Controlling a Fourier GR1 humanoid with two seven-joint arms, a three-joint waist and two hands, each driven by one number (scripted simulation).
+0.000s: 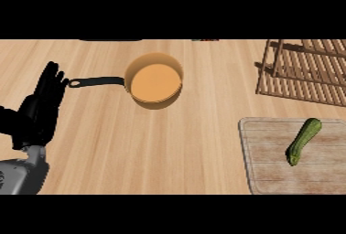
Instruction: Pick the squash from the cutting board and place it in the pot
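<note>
A long green squash (303, 140) lies at a slant on the pale wooden cutting board (270, 160) at the lower right. The orange pot (156, 82) with a black handle (96, 82) pointing left stands on the counter at the upper middle. My left hand (39, 109) rests open at the left edge, fingers up, just left of the handle's end and touching nothing. My right hand does not show.
A wooden slatted rack (304, 68) stands at the upper right, beyond the cutting board. Bare wooden counter (169, 151) stretches between the pot and the board.
</note>
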